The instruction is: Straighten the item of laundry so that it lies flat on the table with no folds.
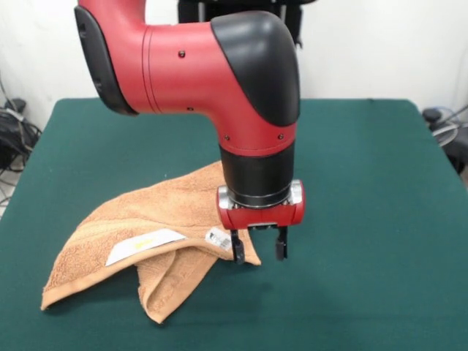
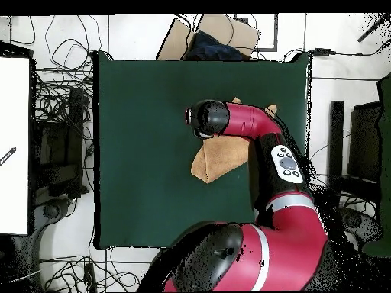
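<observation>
One peach-orange terry towel lay crumpled on the large rectangular table covered in dark green cloth, left of centre in the front view. At its nearest edge a folded flap pointed toward the camera, with a second corner spread out to the left. Two white tags showed on the upper surface, one long and one small beside it. Just right of the small tag, the black two-fingered gripper hung from its red housing over the towel's right-hand corner. Its fingers stood parted, with nothing clamped between them; one finger overlapped the towel's edge and the other stood over bare cloth. Beyond, the towel rose in folds behind the red and black arm. Overhead, the towel showed as a folded wedge partly hidden beneath the arm.
</observation>
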You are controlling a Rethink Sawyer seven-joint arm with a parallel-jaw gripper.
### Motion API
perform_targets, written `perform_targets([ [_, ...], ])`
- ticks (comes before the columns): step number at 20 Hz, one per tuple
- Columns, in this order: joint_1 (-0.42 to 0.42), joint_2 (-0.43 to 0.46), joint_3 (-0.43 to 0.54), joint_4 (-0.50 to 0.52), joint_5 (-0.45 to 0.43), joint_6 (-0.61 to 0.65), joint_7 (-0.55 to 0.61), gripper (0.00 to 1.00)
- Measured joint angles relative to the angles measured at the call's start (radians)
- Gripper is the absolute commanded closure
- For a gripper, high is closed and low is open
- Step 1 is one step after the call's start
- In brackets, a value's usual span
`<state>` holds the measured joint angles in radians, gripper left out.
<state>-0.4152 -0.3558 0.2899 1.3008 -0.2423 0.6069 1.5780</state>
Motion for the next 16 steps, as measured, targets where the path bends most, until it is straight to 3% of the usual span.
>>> perform_targets([
  [16,-0.043,-0.063,0.000,0.047,0.000,0.000,0.000,0.00],
])
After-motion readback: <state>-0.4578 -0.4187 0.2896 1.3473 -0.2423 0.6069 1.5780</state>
